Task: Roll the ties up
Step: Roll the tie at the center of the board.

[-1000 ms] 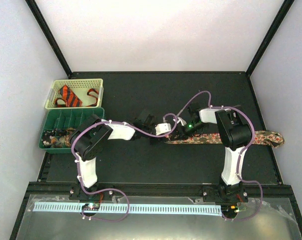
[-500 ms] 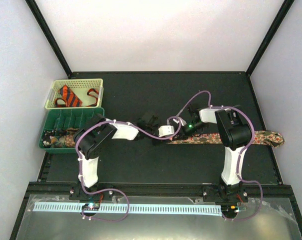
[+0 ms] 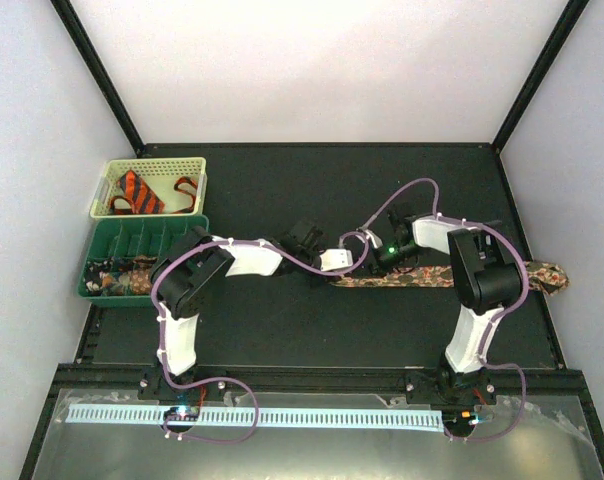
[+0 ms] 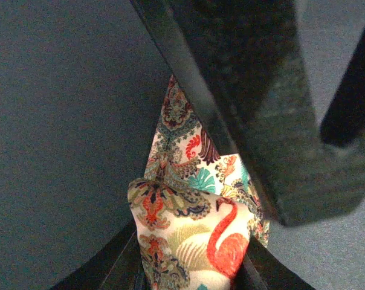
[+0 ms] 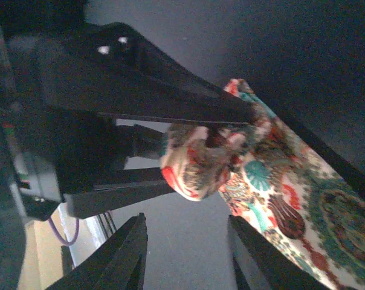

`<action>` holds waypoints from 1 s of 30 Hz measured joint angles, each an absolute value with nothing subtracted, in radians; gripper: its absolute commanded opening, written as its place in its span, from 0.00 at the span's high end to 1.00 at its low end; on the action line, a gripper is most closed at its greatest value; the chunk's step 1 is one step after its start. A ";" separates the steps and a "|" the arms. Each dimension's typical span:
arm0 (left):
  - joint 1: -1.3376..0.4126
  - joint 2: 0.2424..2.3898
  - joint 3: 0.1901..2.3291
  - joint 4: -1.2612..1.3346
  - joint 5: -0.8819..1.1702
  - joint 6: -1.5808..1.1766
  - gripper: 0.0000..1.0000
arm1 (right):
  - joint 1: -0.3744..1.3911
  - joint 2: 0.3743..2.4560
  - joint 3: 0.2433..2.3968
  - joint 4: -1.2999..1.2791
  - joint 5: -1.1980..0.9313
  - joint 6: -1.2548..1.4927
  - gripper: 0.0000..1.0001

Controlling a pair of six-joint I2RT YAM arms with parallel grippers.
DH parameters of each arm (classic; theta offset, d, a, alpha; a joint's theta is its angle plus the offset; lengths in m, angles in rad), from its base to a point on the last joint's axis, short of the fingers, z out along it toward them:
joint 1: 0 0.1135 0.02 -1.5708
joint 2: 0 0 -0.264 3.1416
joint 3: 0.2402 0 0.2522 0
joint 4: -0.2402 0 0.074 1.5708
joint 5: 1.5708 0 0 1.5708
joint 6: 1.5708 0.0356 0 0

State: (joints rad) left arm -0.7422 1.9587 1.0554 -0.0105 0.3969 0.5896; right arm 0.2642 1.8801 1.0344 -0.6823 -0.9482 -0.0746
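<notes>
A speckled brown-green-red tie (image 3: pixel 432 278) lies flat across the mat, its far end at the right edge. Its left end is rolled into a small coil (image 4: pixel 188 229). My left gripper (image 4: pixel 191 266) is shut on that coil, one finger on each side, and sits at mid table in the top view (image 3: pixel 350 272). In the right wrist view the coil (image 5: pixel 197 160) hangs between the left fingers (image 5: pixel 140 99), with the flat strip (image 5: pixel 291 199) running away to the right. My right gripper (image 5: pixel 185 219) stands open just short of the coil, holding nothing. An orange tie with black stripes (image 3: pixel 142 190) lies in the basket.
A pale yellow basket (image 3: pixel 187 165) stands at the back left, with a green divided tray (image 3: pixel 162 235) in front of it that holds a speckled bundle (image 3: pixel 112 280). Purple cables (image 3: pixel 402 195) loop over both arms. Black frame posts border the mat.
My right gripper has opened, let go of the tie and drawn back a little to the right. The left gripper has shifted slightly right with the coil.
</notes>
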 measured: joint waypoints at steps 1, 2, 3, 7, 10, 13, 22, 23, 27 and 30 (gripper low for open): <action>-0.742 1.959 1.058 -0.015 0.397 0.589 0.67 | 0.265 1.870 1.026 -0.668 -0.958 -0.059 0.58; -0.742 1.960 1.059 -0.016 0.396 0.587 0.66 | 0.267 1.866 1.021 -0.654 -0.967 -0.043 0.58; -0.742 1.960 1.060 -0.018 0.396 0.587 0.66 | 0.269 1.865 1.019 -0.640 -0.973 -0.026 0.59; -0.742 1.961 1.062 -0.021 0.395 0.582 0.66 | 0.276 1.884 1.026 -0.595 -0.982 0.013 0.63; -0.742 1.962 1.063 -0.022 0.395 0.572 0.67 | 0.282 1.930 1.042 -0.570 -0.984 0.034 0.68; -0.742 1.962 1.063 -0.022 0.395 0.565 0.66 | 0.285 1.954 1.042 -0.549 -0.981 0.057 0.81; -0.736 1.963 1.061 -0.001 0.387 0.544 0.35 | 0.287 1.962 1.051 -0.547 -0.952 0.058 0.98; -0.732 1.961 1.053 0.013 0.387 0.540 0.30 | 0.287 1.962 1.051 -0.551 -0.950 0.053 0.98; -0.707 1.940 1.014 0.047 0.405 0.536 0.16 | 0.287 1.962 1.051 -0.571 -0.946 0.031 0.98; -0.697 1.928 0.987 0.076 0.418 0.538 0.08 | 0.286 1.962 1.051 -0.582 -0.947 0.021 0.98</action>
State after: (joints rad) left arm -0.6968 1.9282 0.9871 0.0757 0.4175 0.5385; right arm 0.2863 1.9617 1.0512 -0.5816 -0.9470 0.0212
